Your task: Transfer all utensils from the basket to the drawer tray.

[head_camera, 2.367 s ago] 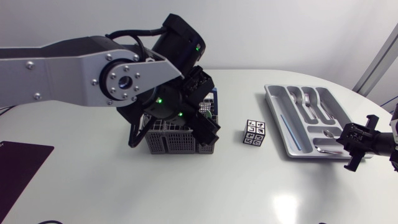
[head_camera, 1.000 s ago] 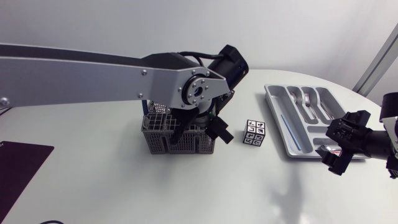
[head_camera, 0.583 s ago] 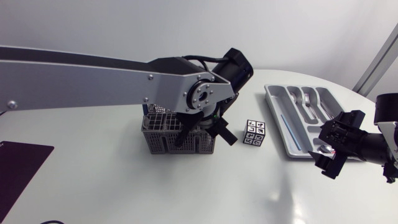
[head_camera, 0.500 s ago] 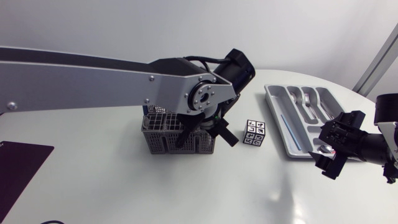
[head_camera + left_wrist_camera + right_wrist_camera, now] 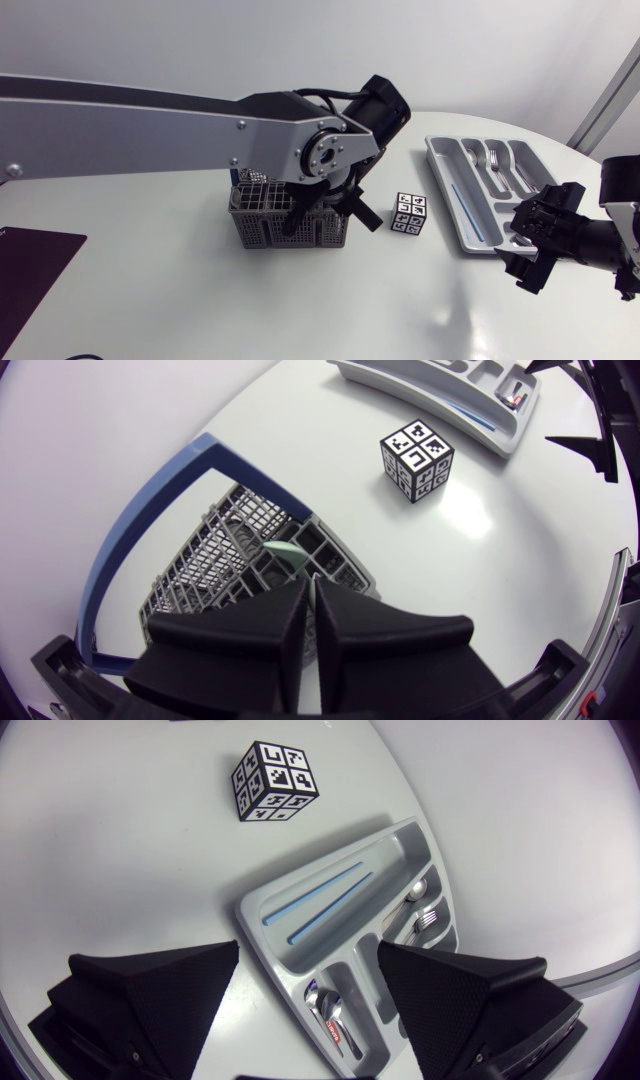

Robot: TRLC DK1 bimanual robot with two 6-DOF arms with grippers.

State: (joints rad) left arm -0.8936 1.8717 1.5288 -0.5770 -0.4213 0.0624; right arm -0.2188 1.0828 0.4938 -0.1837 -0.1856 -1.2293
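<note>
Retreat from tray (image 5: 441,172) by right hand (image 5: 308,952), spread wide, empty. Swing over basket (image 5: 258,230) by left hand (image 5: 308,584), clenched; next pickup seemingly begun.

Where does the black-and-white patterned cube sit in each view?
Head view: patterned cube between the basket and the drawer tray.
Left wrist view: ahead of the left gripper, past the basket.
Right wrist view: ahead of the right gripper, beyond the drawer tray.
Shared landmark: the drawer tray, in all three.
</note>
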